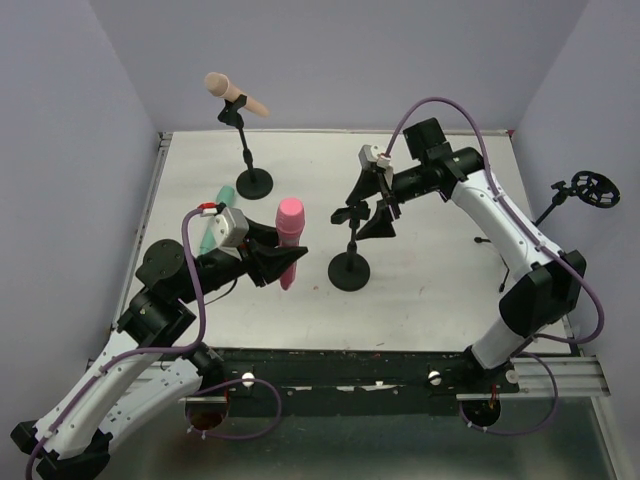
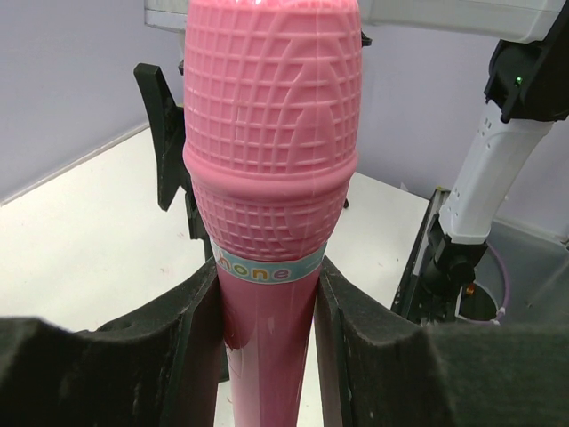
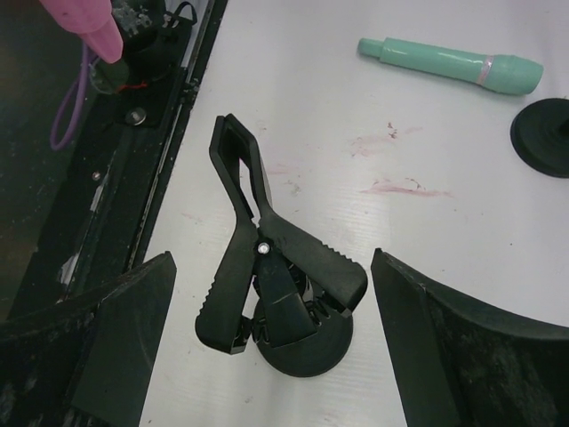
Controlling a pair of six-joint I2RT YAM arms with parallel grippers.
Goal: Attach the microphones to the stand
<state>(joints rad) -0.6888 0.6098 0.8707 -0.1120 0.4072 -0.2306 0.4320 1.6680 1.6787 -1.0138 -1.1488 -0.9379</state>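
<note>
White worktop (image 1: pixel 396 247), both arms reaching over it. Left pincer (image 1: pixel 292 260) is closed tight on the pink mic (image 1: pixel 290 222). The wrist view shows both fingers (image 2: pixel 200 329) pressed against the handle just under the label band. The mic stands upright, head well above the fingers and handle end below them.

Right pincer (image 1: pixel 368 212) is spread wide and grips nothing. The clip stand (image 1: pixel 350 268) is just in front of its fingertips. In the wrist view the clip sits in the gap between the two fingers (image 3: pixel 133 311), clear of both, with the stand's round base on the worktop under it. The clip's jaws look closed, nothing in them.

Far stand (image 1: pixel 253 180) is well beyond the left pincer, toward the back wall. The peach mic (image 1: pixel 235 95) is clipped at its top, tilted, head to the left.

Green mic (image 1: pixel 214 228) lies flat on the worktop just beside the left pincer's wrist on the outer side, partly hidden by it. It's well apart from the right pincer. In the right wrist view it's near the far stand's base.

Faint pink smears (image 3: pixel 404 189) on the worktop between the right pincer and the green mic.
</note>
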